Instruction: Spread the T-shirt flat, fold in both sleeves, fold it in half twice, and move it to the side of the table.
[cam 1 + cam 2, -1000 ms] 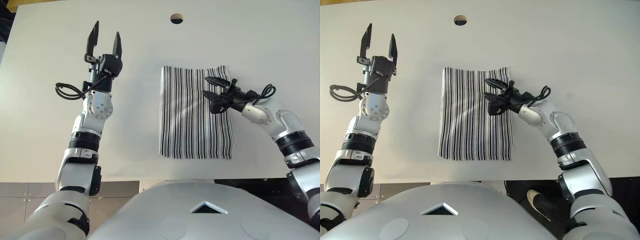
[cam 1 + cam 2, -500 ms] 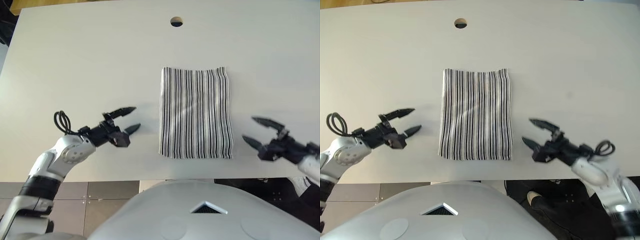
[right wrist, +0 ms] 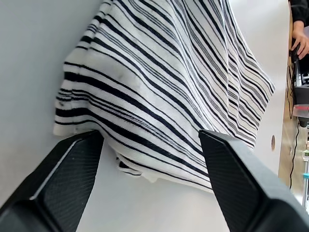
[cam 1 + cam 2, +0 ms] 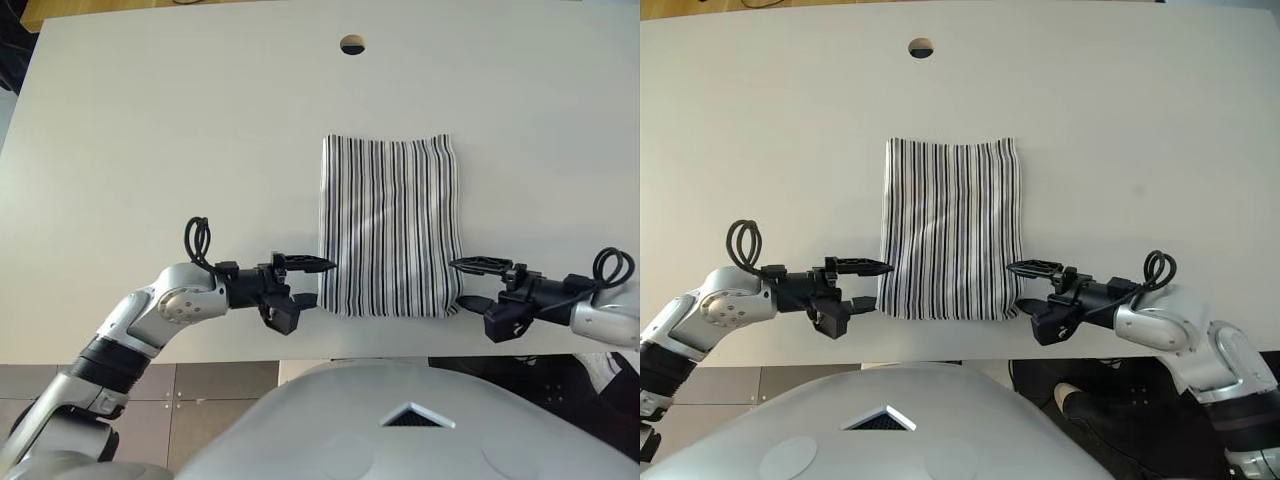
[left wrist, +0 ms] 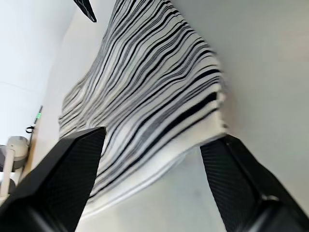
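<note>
Your left gripper (image 4: 322,282) and right gripper (image 4: 455,283) have moved to the shirt's (image 4: 390,225) near corners, claws apart, set for the last fold.

Light: bright and even over the pale counter (image 4: 150,130).
Shadows: faint, soft-edged, under the T-shirt (image 3: 159,87) near edge.

t-shirt (image 4: 390,225) on the table (image 4: 150,130), between 2 grippers
left gripper (image 4: 318,282) just beside its near left corner, right gripper (image 4: 458,282) beside its near right corner; a hole (image 4: 352,43) lies behind it.
</note>
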Controlling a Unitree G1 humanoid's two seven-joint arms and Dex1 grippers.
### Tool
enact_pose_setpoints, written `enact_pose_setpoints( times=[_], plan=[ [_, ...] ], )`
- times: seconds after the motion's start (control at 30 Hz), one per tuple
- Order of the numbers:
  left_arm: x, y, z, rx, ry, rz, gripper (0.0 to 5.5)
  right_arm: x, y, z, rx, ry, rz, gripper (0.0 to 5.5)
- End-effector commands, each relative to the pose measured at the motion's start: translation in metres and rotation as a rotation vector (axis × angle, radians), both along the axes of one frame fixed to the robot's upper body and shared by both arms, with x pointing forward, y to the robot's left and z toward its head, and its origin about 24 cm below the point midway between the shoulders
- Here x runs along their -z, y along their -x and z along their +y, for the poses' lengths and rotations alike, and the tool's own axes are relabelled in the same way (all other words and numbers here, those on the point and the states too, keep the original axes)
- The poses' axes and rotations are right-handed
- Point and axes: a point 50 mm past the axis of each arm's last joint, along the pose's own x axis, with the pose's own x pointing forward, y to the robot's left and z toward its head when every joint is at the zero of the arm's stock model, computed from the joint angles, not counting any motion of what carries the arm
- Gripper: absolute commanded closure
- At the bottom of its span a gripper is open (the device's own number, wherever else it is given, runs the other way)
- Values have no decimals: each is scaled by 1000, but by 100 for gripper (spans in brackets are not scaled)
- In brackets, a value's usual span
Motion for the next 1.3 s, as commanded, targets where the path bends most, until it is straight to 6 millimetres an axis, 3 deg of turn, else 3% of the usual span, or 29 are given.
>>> enact_pose_setpoints(
  times=[0.03, 0.13, 0.37, 0.5, 0.8, 0.97, 1.1, 1.3],
  plan=[
    [14, -1, 2, 22, -80, 14, 200, 13, -2, -6, 2, 78, 47, 187],
    [18, 0, 1, 47, -76, 28, 200, 15, -7, -1, -7, 66, 40, 187],
    [25, 3, 1, 81, -70, 64, 321, 23, -8, 9, -48, 38, 68, 187],
    [27, 2, 1, 82, -62, 69, 401, 23, -6, 13, -76, 24, 86, 271],
    [30, -8, 7, 31, -59, 66, 524, 24, -9, 1, -12, 24, 63, 451],
    [33, -9, 9, 19, -51, 79, 540, 25, -15, -4, 33, 8, 34, 530],
    [30, -7, 13, 6, -32, 96, 540, 21, -14, -2, 66, -67, 46, 537],
    [8, 14, 8, -38, 174, 227, 540, 8, 2, 0, 155, -313, 247, 537]
  ],
)
